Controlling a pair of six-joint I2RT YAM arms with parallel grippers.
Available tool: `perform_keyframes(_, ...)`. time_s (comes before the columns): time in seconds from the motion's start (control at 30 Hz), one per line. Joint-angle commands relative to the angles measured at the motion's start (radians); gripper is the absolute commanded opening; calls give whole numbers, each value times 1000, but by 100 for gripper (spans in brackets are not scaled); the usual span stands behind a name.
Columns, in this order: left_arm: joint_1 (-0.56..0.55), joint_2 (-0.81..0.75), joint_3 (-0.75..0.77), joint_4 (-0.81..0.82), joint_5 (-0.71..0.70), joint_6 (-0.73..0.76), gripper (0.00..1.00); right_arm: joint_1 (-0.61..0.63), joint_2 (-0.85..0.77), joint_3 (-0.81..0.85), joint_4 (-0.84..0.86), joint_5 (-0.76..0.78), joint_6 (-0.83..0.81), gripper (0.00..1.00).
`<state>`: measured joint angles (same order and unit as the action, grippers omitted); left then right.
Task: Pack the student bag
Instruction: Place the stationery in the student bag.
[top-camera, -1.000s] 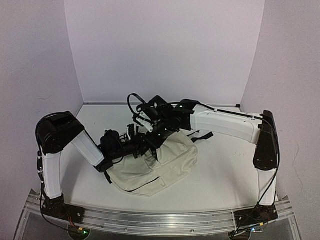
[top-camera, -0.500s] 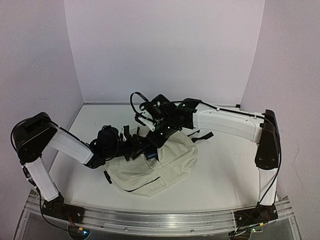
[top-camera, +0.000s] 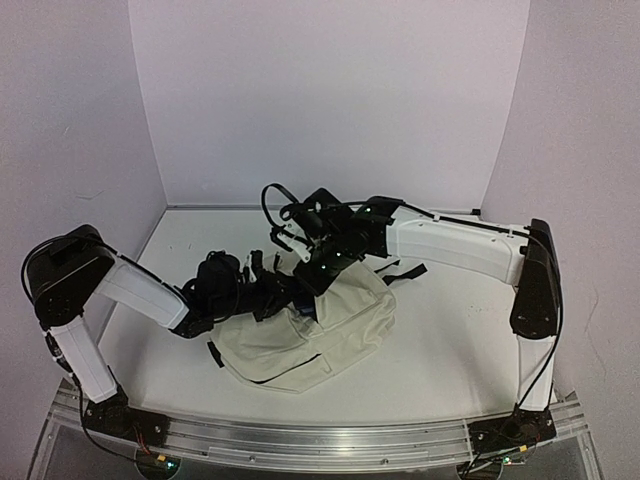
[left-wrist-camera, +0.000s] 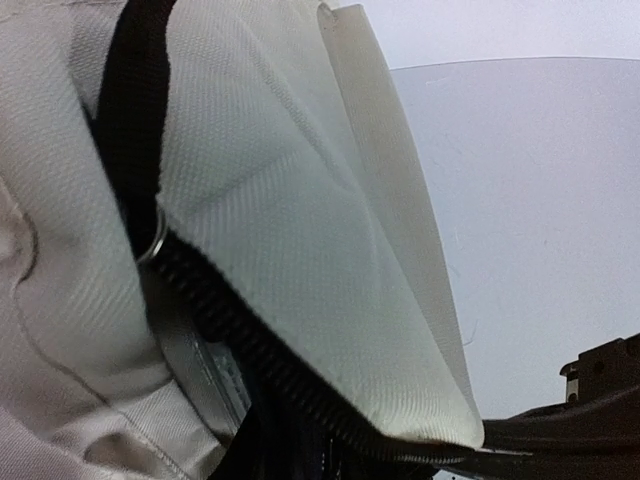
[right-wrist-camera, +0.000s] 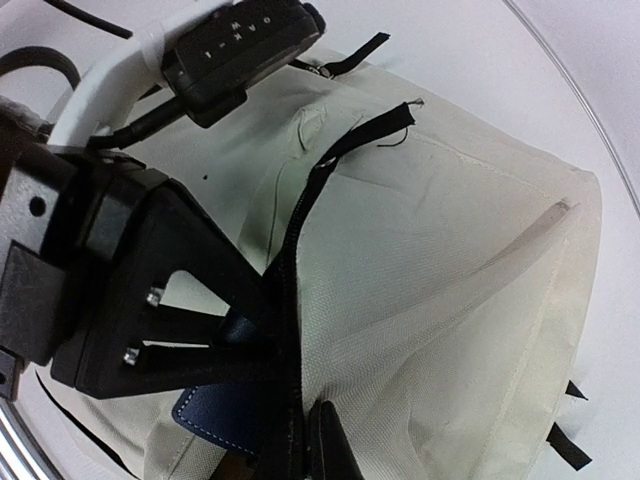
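Centrally on the tabletop (top-camera: 450, 340), the right claw (top-camera: 312, 285) clamps the zipper edge of the bag (top-camera: 340, 320); whether the left claw (right-wrist-camera: 238, 345) is open cannot be told.

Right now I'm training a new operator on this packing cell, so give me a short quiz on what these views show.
1. True or false: the student bag lies on the table, with both arms reaching to it.
2. Which colour is the pouch at the bag's opening? A red, B navy, C green.
3. Fill in: the right end effector is shut on the bag's black ____ trim.
Key: 1 true; 2 B; 3 zipper.
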<state>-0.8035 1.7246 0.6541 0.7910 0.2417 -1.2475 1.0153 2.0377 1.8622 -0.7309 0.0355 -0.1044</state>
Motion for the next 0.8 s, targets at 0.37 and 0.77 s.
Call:
perform_keyframes(0.37, -15, 26, 90, -115, -64, -2, 48, -1, -75, -1, 5, -27, 22, 0)
perform_keyframes(0.77, -48, -76, 82, -379, -155, 9, 34, -5, -63, -3, 7, -19, 20, 0)
